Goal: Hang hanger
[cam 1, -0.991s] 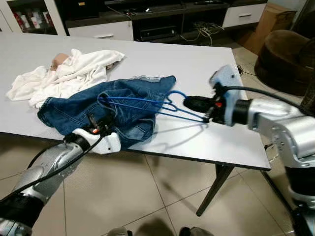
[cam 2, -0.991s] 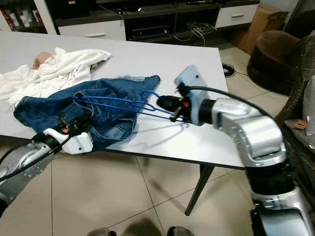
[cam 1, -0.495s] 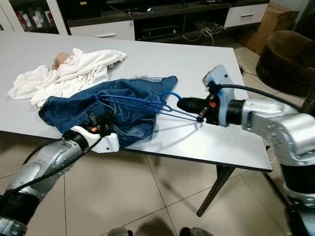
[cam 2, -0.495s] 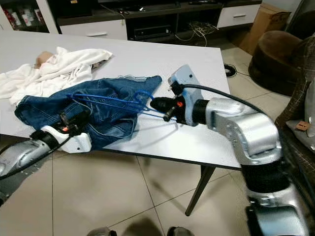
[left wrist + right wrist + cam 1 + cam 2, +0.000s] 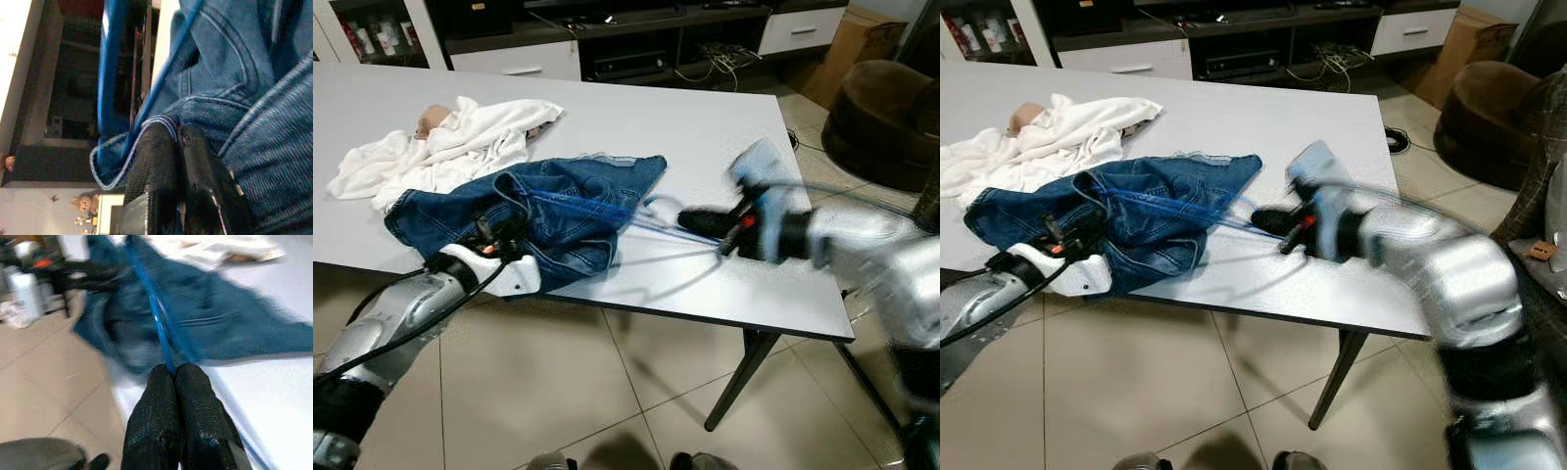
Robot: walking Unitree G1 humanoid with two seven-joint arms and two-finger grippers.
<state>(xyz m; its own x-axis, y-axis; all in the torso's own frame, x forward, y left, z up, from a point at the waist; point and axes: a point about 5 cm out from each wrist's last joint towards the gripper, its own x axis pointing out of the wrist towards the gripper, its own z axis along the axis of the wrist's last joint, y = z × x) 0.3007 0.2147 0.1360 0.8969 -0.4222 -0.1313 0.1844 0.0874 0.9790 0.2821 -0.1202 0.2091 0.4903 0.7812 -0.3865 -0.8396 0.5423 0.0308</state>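
The thin blue wire hanger (image 5: 607,211) has been drawn back a little to the right over the crumpled blue denim jeans (image 5: 524,220) (right arm blurry), right gripper (image 5: 174,374) fingers clamped on it; left gripper (image 5: 168,137) fingers pinched on denim, over the white bench (image 5: 705,127).

The left arm reaches up from the near left, its gripper (image 5: 497,238) at the table's near edge with both black fingers (image 5: 161,161) pressed together on a fold of denim. The right arm extends in from the right, blurred, forearm roughly level above the tabletop; its gripper (image 5: 697,221) points left, fingers (image 5: 188,401) clamped together on a blue wire.
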